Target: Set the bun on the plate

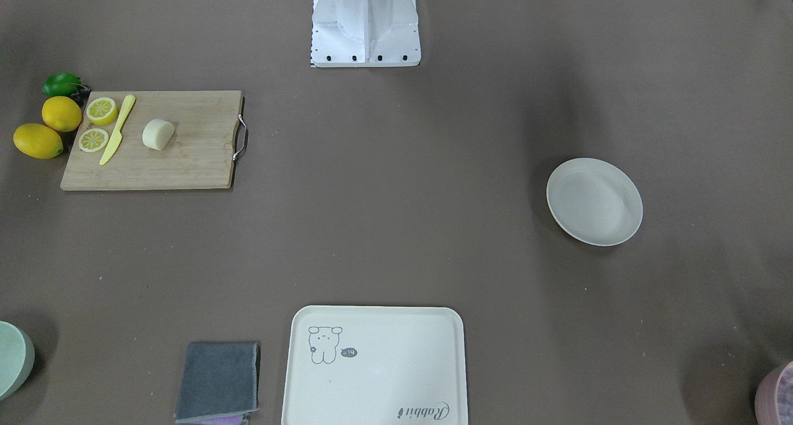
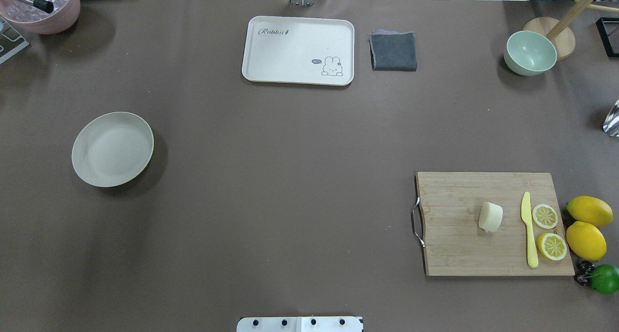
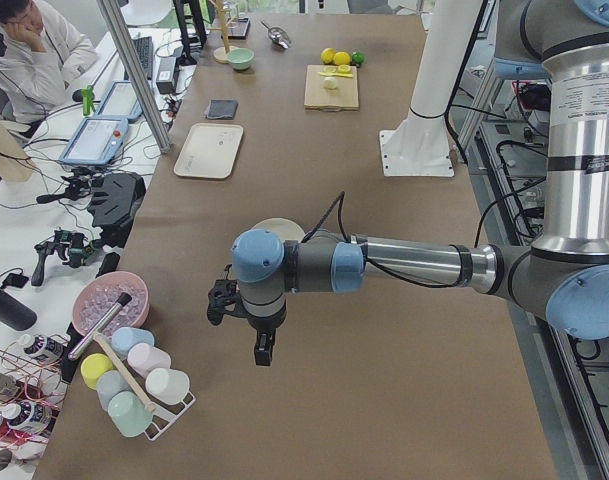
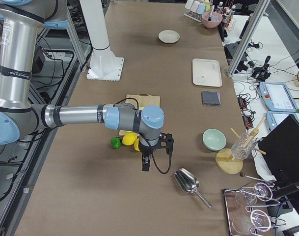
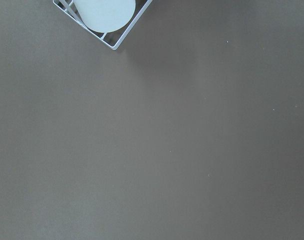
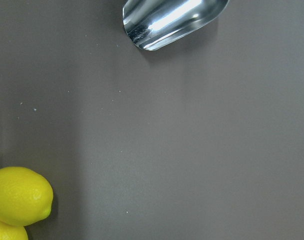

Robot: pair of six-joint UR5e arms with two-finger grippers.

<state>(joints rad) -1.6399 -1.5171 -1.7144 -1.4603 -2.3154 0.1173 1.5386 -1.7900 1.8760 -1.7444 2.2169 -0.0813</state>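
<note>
- Brown paper covers the tabletop (image 2: 271, 177); my two arms hang over its opposite ends.
- Small, pale cream, rounded bun (image 2: 490, 217) lies on the rectangular wooden cutting board (image 2: 459, 245) w/ a metal handle, on my right side, approx mid-board.
- Beside the bun, on the side away from the handle: a pale yellow plastic knife (image 2: 529, 230), then two round yellow lemon slices (image 2: 545, 216) lying flat near the board's end. The bun stands apart from both.
- Just off that end of the board: two whole yellow lemons (image 2: 586, 240) and a round green fruit (image 2: 604, 279), bunched close together.
- Round, shallow, off-white plate (image 2: 112, 149) w/ a raised rim sits on my left side, well apart from the bun, most of the tabletop btwn them.
- Far edge, centre: a rectangular cream tray (image 2: 290, 51) w/ a cartoon animal print, and a folded dark grey cloth (image 2: 393, 51) just beside it.
- My left hand (image 3: 264, 350) hangs above the tabletop past the plate, fingers pointing down, near a white wire rack (image 3: 134, 395) of pastel cups. It's seen only from the side, so I can't tell if it's clenched or released.
- My right hand (image 4: 145, 164) hangs above the tabletop beyond the lemons, near a shiny metal scoop (image 4: 187, 183). Same here, can't tell if it's clenched or released.
</note>
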